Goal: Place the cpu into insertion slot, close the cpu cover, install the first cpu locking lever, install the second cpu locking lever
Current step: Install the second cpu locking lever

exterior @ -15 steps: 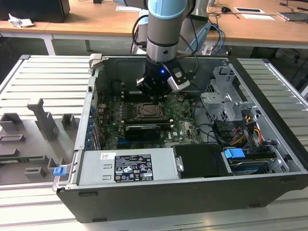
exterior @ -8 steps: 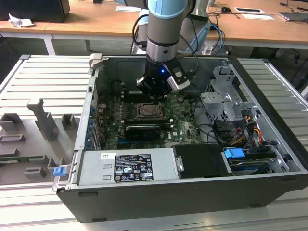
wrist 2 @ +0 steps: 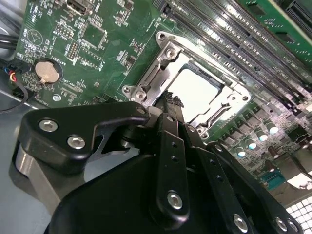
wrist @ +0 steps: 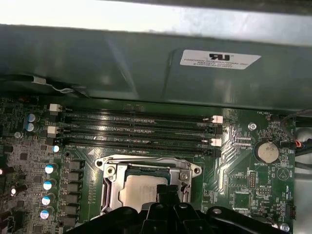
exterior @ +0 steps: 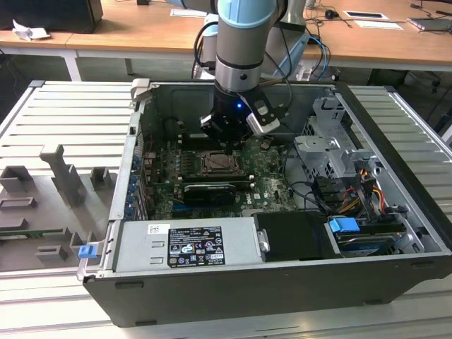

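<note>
The cpu (wrist 2: 195, 90) shows its pale metal face in the insertion slot (exterior: 219, 164) on the green board. The silver cpu cover (wrist 2: 161, 58) lies flat around it, and the chip shows through the central cut-out. In the first wrist view the cpu (wrist: 136, 192) sits inside the cover (wrist: 146, 165) frame. My gripper (wrist 2: 170, 100) hangs just above the socket's edge, its black fingers together and holding nothing. In the exterior view the gripper (exterior: 227, 135) is over the far side of the socket. I cannot tell how the thin levers along the frame stand.
Long black memory slots (wrist: 136, 129) run beside the socket, next to the case's back wall (wrist: 146, 63). A coin battery (wrist: 267, 152) sits on the board. A drive cage (exterior: 332, 152) and cables fill the exterior view's right. The power supply (exterior: 187, 244) lies along the near edge.
</note>
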